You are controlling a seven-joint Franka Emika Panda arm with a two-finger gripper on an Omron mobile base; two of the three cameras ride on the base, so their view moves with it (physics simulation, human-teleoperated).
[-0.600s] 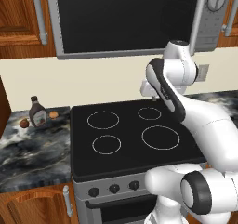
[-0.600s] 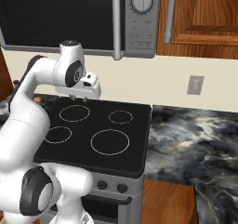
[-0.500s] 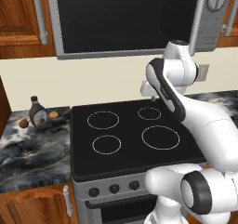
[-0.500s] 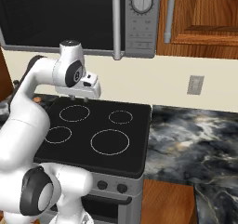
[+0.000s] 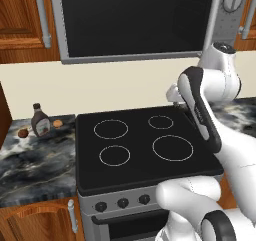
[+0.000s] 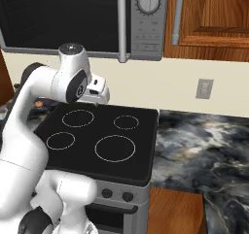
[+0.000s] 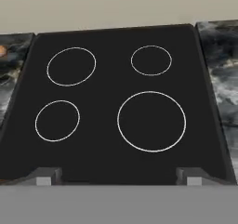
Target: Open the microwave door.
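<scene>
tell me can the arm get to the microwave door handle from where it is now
Probably yes. The gripper hangs open over the stove, pointing down, and nothing stands between it and the handle of the shut microwave door above. It would have to rise and turn first.

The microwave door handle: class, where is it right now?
In the right base view the handle runs vertically along the microwave door's right edge, beside the dial panel, above the stove.
</scene>
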